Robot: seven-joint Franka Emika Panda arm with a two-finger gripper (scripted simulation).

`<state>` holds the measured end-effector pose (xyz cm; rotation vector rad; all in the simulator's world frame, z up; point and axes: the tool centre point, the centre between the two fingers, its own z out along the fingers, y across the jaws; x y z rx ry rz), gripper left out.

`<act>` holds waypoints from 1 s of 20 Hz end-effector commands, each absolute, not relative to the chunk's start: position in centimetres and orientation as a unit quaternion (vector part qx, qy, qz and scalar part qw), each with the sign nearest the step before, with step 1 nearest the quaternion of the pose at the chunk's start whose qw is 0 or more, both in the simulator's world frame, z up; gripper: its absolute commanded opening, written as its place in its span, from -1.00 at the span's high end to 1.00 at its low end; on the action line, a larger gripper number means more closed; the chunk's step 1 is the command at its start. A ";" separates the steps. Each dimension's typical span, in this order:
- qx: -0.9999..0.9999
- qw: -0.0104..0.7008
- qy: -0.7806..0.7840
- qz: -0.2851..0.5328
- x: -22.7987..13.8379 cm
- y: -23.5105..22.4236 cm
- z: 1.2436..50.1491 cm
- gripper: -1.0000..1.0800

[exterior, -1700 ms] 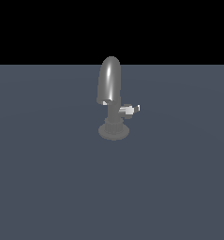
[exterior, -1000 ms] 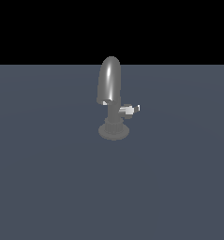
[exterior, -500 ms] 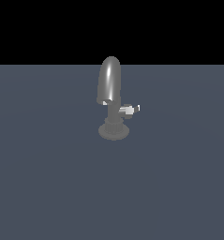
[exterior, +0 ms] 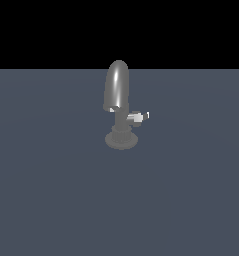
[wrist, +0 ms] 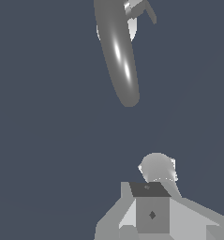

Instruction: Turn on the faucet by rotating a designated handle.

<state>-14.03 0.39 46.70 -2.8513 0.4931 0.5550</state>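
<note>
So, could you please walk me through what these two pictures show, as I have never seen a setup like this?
Both are simulator renders of one moment. The exterior view comes from a camera off the arm: it shows a small grey faucet standing on a plain dark surface, with a short handle sticking out of its stem toward the exterior view's right. No arm appears there. The wrist view comes from a camera on the robot arm's wrist, looking past its own gripper, the grey blocky parts at the edge, toward the faucet's arched spout. Nothing seems to be held, though the fingers are too unclear to tell whether they are open.
</note>
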 end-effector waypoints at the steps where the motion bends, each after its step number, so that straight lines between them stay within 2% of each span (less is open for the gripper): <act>1: -0.955 0.106 0.185 0.208 -12.7 0.4 46.4 1.00; 20: -0.858 0.174 0.325 0.359 -3.3 -1.3 41.7 1.00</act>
